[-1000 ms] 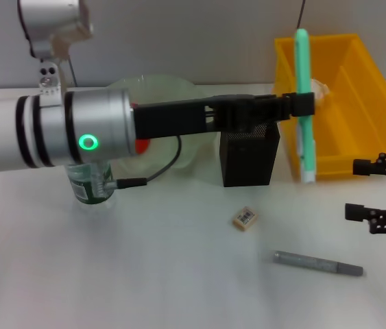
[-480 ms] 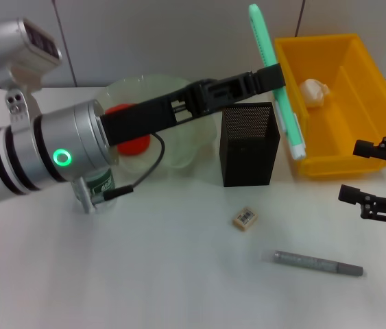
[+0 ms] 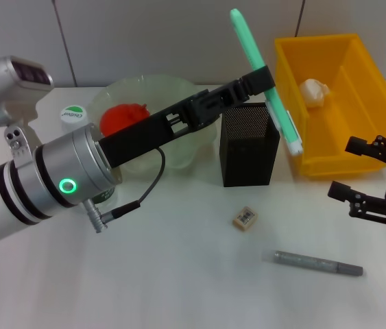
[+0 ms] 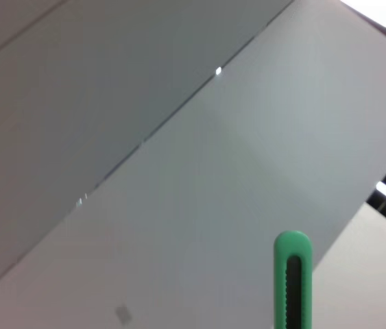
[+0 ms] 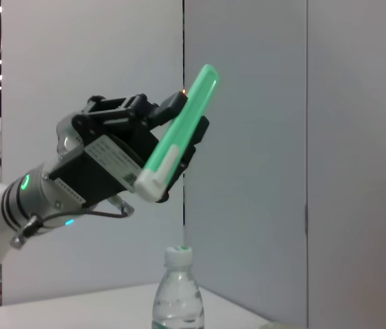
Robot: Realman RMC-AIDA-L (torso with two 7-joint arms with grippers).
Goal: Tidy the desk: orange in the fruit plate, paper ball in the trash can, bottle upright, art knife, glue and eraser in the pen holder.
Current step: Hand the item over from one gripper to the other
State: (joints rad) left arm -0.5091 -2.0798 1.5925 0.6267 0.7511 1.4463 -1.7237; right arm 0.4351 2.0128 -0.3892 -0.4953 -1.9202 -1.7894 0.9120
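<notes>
The left gripper [image 3: 264, 81] was clamped on the green art knife [image 3: 264, 81], which hung tilted, lower end just right of the pen holder [image 3: 249, 144]; the right gripper [image 3: 371, 185] waited apart.

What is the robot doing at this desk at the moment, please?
The left end effector holds a green plastic art knife tilted in the air, above and just right of the black mesh pen holder. The right end effector hangs open near the yellow plastic bin. A small eraser and a grey glue stick lie on the white desk.
</notes>
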